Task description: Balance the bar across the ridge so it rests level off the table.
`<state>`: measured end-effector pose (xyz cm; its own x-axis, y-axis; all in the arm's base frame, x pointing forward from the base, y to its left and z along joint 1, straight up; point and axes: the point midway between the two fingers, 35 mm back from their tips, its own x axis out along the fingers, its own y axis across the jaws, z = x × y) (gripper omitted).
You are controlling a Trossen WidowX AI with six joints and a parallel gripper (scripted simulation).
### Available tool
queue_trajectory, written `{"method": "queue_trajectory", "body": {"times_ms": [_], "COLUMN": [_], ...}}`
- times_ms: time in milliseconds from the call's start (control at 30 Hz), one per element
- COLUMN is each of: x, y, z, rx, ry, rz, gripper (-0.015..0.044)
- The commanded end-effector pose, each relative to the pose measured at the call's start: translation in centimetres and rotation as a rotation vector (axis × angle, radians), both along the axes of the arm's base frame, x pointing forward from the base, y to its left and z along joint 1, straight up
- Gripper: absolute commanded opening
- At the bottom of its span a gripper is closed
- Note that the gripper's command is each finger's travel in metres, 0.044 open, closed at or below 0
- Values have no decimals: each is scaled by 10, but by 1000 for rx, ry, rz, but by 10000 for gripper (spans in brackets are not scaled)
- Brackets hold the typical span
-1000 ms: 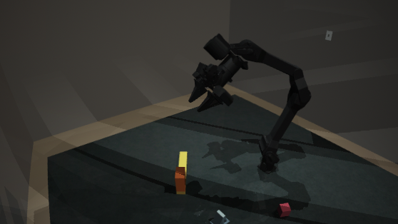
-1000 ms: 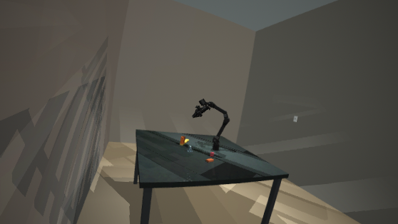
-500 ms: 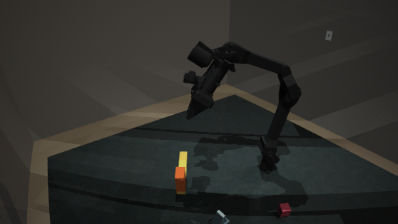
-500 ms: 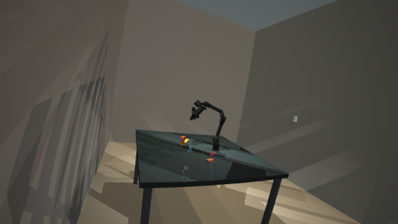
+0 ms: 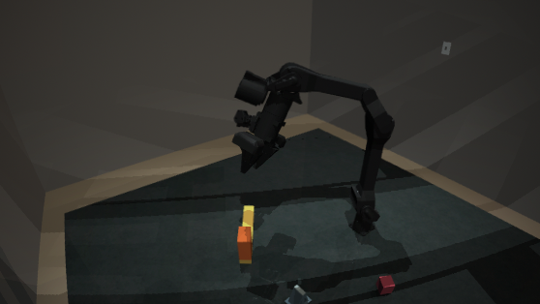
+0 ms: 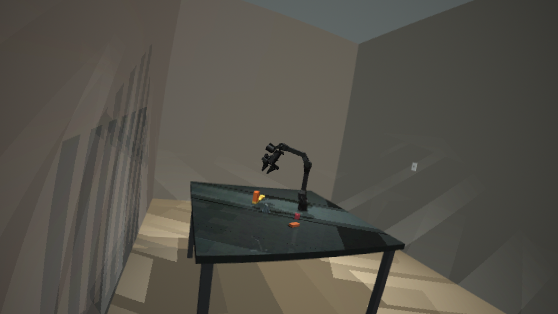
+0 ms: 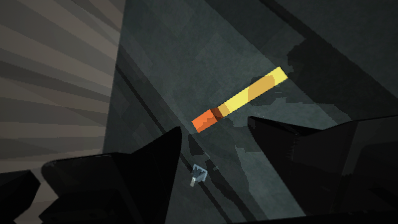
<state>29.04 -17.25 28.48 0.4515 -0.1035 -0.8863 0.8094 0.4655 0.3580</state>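
The yellow bar (image 5: pixel 248 215) (image 6: pixel 261 198) (image 7: pixel 255 94) lies on the table, with an orange block (image 5: pixel 244 244) (image 6: pixel 256 196) (image 7: pixel 204 121) standing on one end. The small grey ridge (image 5: pixel 300 291) (image 7: pixel 199 174) stands on the table, apart from the bar, off the orange block's end; the top view cuts off its lower part. My gripper (image 5: pixel 250 168) (image 6: pixel 267 171) (image 7: pixel 213 126) is open and empty, high above the table and the bar. In the wrist view the orange block shows between the separated fingertips, but well below them.
A red cube (image 5: pixel 385 285) (image 6: pixel 297 216) lies on the table to the right of the ridge in the top view. A flat orange piece (image 6: pixel 294 224) lies near the cube in the exterior view. The arm's shadow falls across the table beside the bar.
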Motion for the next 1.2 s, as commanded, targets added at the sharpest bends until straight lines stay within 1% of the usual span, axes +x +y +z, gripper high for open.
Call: {"method": "queue_trajectory", "body": {"times_ms": [0,600,1033,1167], "x": [4,19,26,27], "y": [-3,-12,-15,-16], "z": [-9,-52,-83,-87], "rx": [70,277,347,350], "ry": [37,200,311,323], "rz": [-131,-633,-1011,-1055], "gripper": [315,315,315,315]}}
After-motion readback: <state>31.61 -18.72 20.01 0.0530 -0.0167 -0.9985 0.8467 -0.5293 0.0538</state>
